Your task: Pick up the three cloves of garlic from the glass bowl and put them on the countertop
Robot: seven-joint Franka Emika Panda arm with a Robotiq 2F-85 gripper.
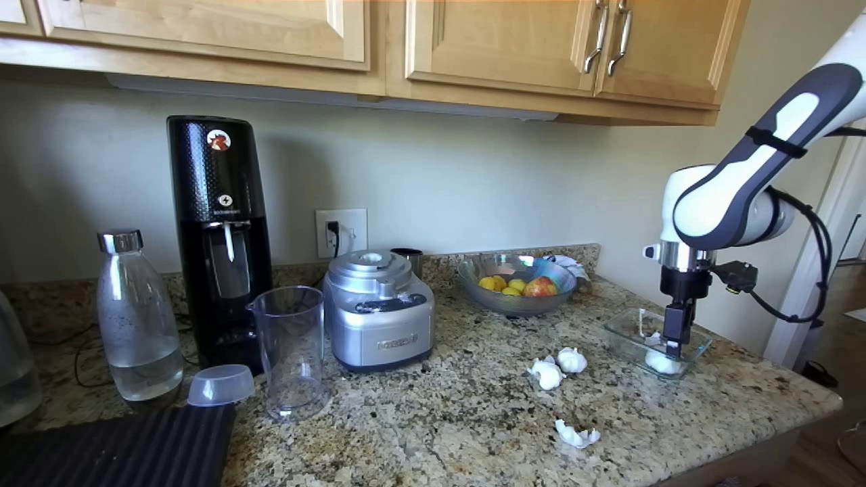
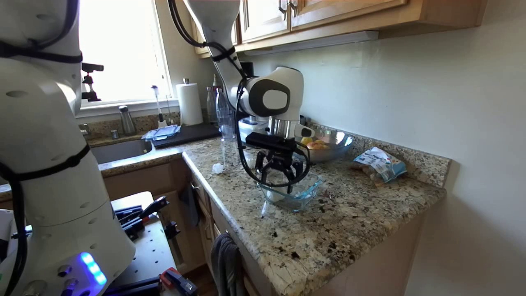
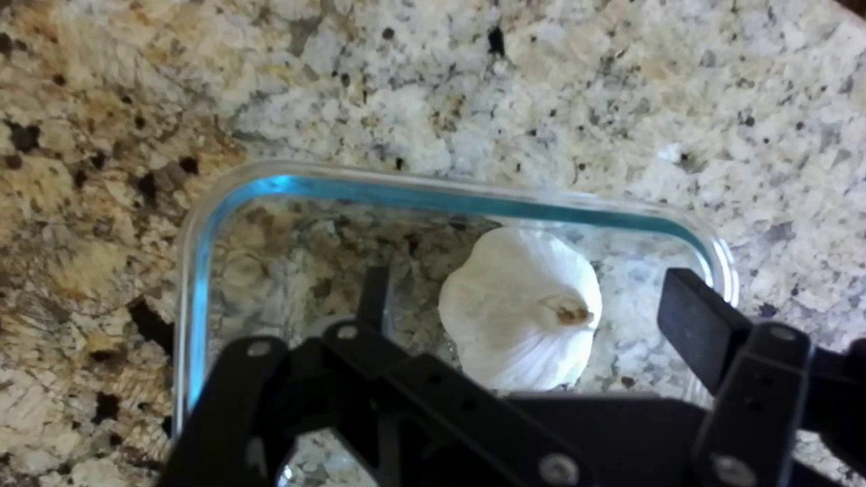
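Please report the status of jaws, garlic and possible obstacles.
Jaws open, nothing gripped. Garlic bulb in glass bowl, between the jaws in wrist view. Rim looks close to one finger; contact unclear.

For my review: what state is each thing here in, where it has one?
Pincer: open, nothing gripped
Glass dish: uncovered, on the countertop
Garlic bulb in it: unpeeled, ungripped
Two other garlic bulbs: on the countertop
Upper cabinet doors: closed
Silver-capped bottle: partly filled
Wall outlet: plug inserted
Base light: lit blue
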